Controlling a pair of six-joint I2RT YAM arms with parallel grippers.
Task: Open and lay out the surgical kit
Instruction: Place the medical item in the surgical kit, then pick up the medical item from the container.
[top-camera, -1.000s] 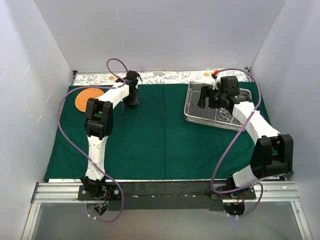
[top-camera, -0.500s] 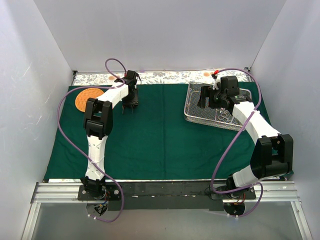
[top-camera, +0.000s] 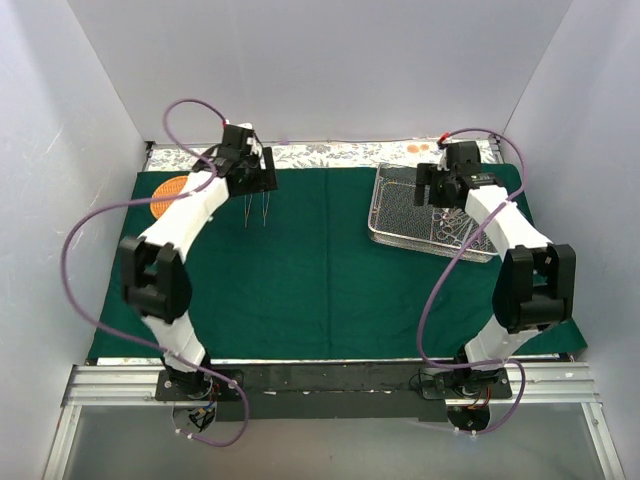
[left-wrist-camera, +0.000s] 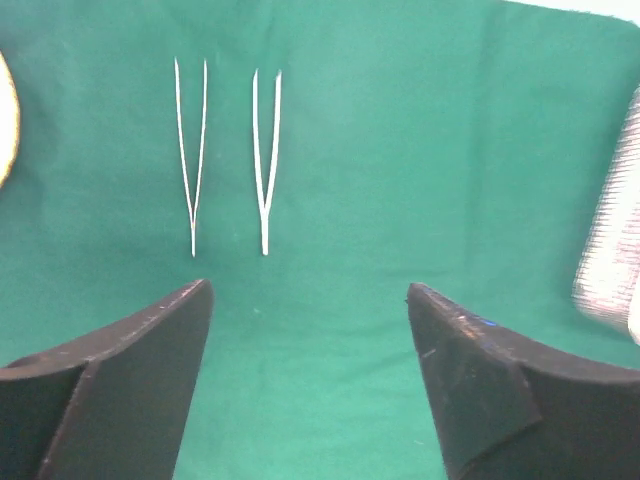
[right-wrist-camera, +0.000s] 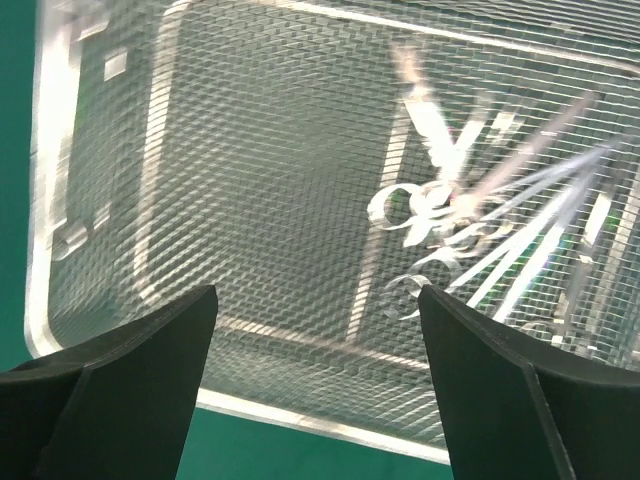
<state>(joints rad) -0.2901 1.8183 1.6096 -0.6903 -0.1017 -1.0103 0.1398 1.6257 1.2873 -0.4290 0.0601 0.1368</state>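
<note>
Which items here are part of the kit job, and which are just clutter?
Job: large dark green cloth wrap; rectangular silver wire-mesh tray; two thin steel tweezers on the cloth; steel scissors and forceps in the tray.
Not job: round woven orange basket; floral-patterned sheet along the back edge.

The middle of the dark green cloth wrap (top-camera: 330, 270) is open room, between two thin steel tweezers (left-wrist-camera: 265, 232) far left by the round woven orange basket (top-camera: 160, 198) and the rectangular silver wire-mesh tray (top-camera: 395, 205) far right. Steel scissors (right-wrist-camera: 430, 215) crowd the tray's right part; white walls (top-camera: 320, 70) close three sides.
</note>
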